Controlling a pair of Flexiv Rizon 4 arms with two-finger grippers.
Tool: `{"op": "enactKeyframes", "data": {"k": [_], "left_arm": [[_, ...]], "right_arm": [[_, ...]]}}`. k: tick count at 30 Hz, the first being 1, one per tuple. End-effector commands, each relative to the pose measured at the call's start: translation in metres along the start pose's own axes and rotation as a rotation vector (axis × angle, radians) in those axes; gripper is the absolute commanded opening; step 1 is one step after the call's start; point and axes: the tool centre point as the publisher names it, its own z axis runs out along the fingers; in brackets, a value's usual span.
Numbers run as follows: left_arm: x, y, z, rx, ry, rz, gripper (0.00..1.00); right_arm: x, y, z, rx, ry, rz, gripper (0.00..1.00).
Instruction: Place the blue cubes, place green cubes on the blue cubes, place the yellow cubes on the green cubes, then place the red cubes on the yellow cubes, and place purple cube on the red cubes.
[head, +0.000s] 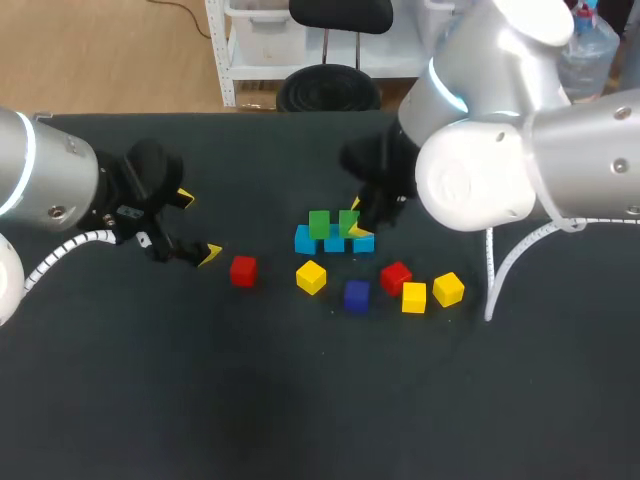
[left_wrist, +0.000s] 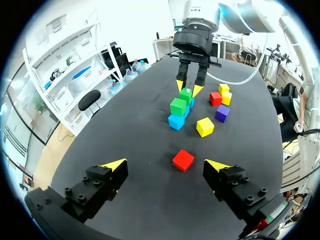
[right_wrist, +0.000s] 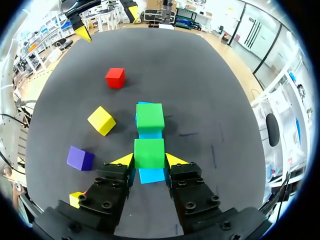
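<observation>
Three blue cubes (head: 334, 243) lie in a row at mid-table. A green cube (head: 319, 224) rests on top near the row's left end. My right gripper (head: 355, 224) is shut on a second green cube (right_wrist: 149, 153), which sits on the blue cubes (right_wrist: 151, 175) beside the first green cube (right_wrist: 150, 117). My left gripper (head: 197, 226) hangs open at the left, with nothing between its fingers. A red cube (left_wrist: 183, 160) lies on the table just ahead of the left gripper (left_wrist: 165, 167). A yellow cube (head: 311, 277) and a purple cube (head: 356, 295) lie in front of the row.
Right of the purple cube lie another red cube (head: 396, 277) and two more yellow cubes (head: 414, 297) (head: 448, 289). The lone red cube (head: 243, 271) sits left of the stack. The dark tabletop (head: 300, 400) is bare towards the near edge.
</observation>
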Motion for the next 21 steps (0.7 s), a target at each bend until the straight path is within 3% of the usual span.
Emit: {"op": "enactKeyframes", "data": {"k": [1,21], "left_arm": [[0.0011,0.0003,0.0001,0.001,-0.004,0.001,1.0],[0.0011,0.0003,0.0001,0.001,-0.004,0.001,1.0]], "right_arm": [[0.0001,-0.001,0.0003,-0.004,-0.002,-0.001,0.0],[0.0033,-0.002,-0.0008,-0.005,-0.003,0.007,0.0]]}}
